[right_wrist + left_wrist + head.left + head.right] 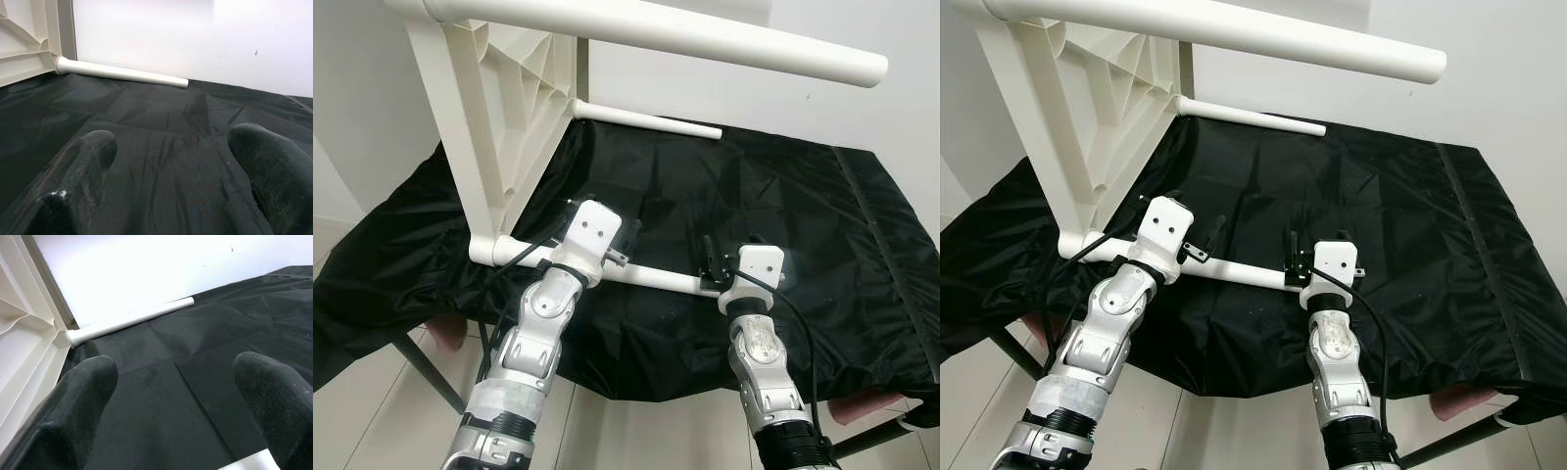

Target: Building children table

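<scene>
A white children's table top [494, 108] stands on its edge on a black cloth [783, 196]. Three white legs stick out of it to the right: a top leg [705, 39], a far leg [646, 119] and a near leg [656, 277]. My left gripper [628, 240] sits over the near leg close to the table top, fingers [83, 396] spread wide apart. My right gripper [713, 264] is at the free end of that leg, also open. The far leg [122, 74] lies ahead of both grippers.
The cloth covers a raised surface that drops off at its front edge [636, 387], close to my arms. A dark frame leg [421, 367] slants down to the tiled floor at the left. A white wall [822, 108] runs behind.
</scene>
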{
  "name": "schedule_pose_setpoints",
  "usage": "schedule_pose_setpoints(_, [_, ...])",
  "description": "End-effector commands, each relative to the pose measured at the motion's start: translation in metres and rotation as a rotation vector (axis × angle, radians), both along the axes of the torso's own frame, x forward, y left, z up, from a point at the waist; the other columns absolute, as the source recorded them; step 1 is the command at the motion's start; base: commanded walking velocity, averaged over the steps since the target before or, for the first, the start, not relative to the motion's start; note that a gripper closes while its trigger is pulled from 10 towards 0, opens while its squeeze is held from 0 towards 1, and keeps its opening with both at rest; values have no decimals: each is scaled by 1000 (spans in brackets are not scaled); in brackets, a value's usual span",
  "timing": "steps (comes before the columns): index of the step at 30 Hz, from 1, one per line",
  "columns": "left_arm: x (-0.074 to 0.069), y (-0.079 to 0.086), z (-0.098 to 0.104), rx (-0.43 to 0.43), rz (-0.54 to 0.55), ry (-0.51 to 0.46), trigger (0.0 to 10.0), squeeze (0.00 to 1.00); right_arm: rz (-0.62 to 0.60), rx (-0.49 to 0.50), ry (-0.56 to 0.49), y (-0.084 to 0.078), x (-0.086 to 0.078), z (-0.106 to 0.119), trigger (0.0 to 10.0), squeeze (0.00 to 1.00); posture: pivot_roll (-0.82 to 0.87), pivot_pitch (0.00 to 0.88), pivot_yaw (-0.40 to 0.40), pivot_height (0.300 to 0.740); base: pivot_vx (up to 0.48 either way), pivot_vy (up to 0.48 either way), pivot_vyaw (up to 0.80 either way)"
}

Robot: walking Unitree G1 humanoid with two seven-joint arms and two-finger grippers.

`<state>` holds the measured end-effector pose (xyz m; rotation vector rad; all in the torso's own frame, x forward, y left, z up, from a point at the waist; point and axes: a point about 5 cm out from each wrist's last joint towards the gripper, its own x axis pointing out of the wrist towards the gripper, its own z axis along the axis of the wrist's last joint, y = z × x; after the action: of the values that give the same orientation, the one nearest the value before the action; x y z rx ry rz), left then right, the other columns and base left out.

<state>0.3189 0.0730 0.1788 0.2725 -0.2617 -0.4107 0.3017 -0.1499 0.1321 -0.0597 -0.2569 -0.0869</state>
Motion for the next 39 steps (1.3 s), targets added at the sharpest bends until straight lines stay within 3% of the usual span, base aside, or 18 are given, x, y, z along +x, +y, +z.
schedule_pose_setpoints(1, [2, 2, -1, -30, 58, 3, 10000, 0, -6, 0, -5, 0, 2, 0, 10000, 0, 23, 11, -19, 740, 0, 0, 0])
schedule_pose_setpoints(14, [4, 12, -2, -85, 91, 51, 10000, 0, -10, 1, -9, -1, 3, 2, 10000, 0, 28, 23, -20, 740, 0, 0, 0])
schedule_pose_setpoints(33, [5, 11, 0, -91, 92, 56, 10000, 0, -18, 4, -7, -1, 4, 2, 10000, 0, 29, 33, -17, 740, 0, 423, 0])
schedule_pose_setpoints(39, [4, 8, 1, -41, 89, 26, 10000, 0, -17, 5, -7, 0, 4, 2, 10000, 0, 29, 36, -17, 740, 0, 0, 0])
